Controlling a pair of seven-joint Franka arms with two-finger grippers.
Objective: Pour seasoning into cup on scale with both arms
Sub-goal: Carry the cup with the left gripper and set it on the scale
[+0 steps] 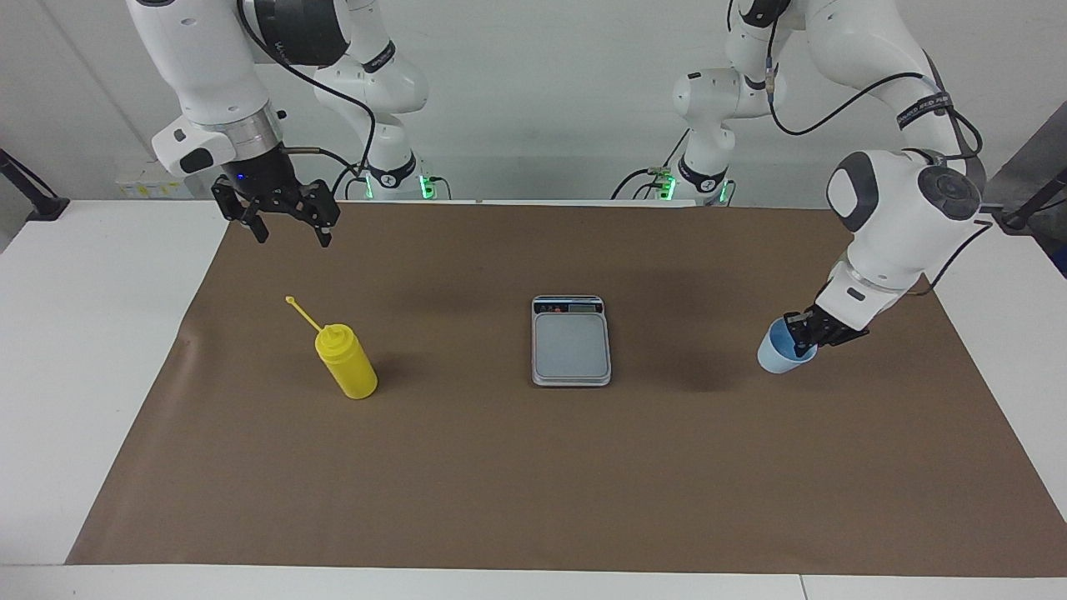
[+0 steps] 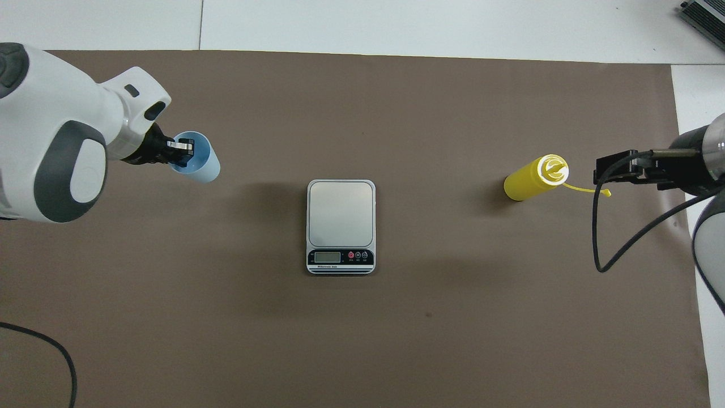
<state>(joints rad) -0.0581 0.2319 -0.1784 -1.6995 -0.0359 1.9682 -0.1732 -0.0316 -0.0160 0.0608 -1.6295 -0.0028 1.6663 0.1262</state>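
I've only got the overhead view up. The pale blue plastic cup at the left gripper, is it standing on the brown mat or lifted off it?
Observer: Lifted. The facing view shows the small pale blue tapered plastic cup hanging tilted from the left gripper, which pinches its rim. The cup's shadow lies apart from it on the brown mat.
Operator: And the other arm, is it down beside the strap?
Observer: No. The right gripper hangs high over the mat's edge, well above the small yellow plastic squeeze bottle, touching nothing.
Operator: Open?
Observer: Yes, its fingers stand apart.
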